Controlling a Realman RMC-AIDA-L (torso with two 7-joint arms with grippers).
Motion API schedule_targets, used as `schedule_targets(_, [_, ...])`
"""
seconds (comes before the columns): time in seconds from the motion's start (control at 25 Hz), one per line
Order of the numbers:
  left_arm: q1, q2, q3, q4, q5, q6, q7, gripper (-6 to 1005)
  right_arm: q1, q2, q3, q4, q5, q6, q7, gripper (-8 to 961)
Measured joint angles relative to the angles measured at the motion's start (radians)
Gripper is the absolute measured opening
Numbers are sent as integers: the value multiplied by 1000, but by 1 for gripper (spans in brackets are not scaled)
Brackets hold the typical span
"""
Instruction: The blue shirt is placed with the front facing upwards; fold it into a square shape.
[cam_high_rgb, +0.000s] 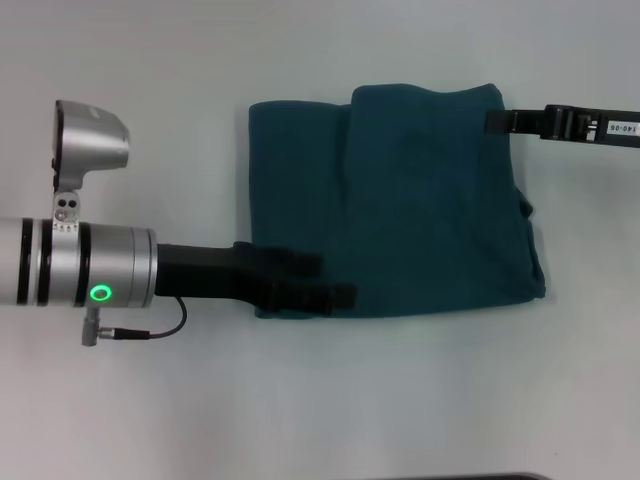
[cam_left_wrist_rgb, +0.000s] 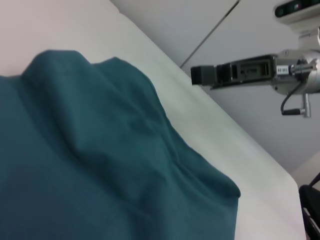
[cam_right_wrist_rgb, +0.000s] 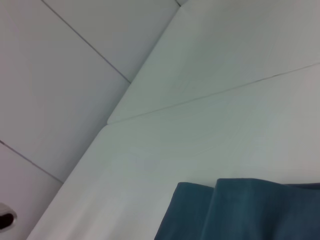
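the blue shirt (cam_high_rgb: 400, 200) is lying folded on the counter (cam_high_rgb: 320, 400), long axis running between the tools. the left tool (cam_high_rgb: 325, 280) is moving just above its near edge with fingers wide, holding nothing i can see. the right tool (cam_high_rgb: 497, 122) is touching the far corner; i cannot tell its grip. open counter all around.

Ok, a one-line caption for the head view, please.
Folded blue shirt on the white table; left gripper open at its near left edge, right gripper at its far right corner.
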Motion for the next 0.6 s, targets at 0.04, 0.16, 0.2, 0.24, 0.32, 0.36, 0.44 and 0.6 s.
schedule_targets(0.04, [2, 0, 7, 0, 2, -2, -1, 933, 1, 0, 0, 0, 0, 1, 0, 30])
schedule_targets(0.16, [5, 0, 23, 1, 16, -6, -3, 933, 4, 0, 0, 0, 0, 4, 0, 32])
schedule_targets(0.2, [5, 0, 26, 2, 23, -9, -4, 933, 4, 0, 0, 0, 0, 4, 0, 35])
schedule_targets(0.24, [5, -1, 29, 3, 28, -13, -4, 933, 5, 0, 0, 0, 0, 5, 0, 37])
schedule_targets(0.32, [5, -1, 33, 9, 36, -23, -4, 933, 5, 0, 1, 0, 0, 6, 2, 42])
schedule_targets(0.36, [5, -1, 34, 13, 38, -28, -4, 933, 5, 0, 3, 0, 0, 5, 4, 44])
schedule_targets(0.44, [4, 0, 34, 18, 39, -30, -5, 933, 5, 0, 4, 0, 0, -2, 10, 49])
schedule_targets(0.6, [2, 1, 31, 9, 34, -3, -5, 932, 5, -3, 3, 6, -5, -53, 47, 58])
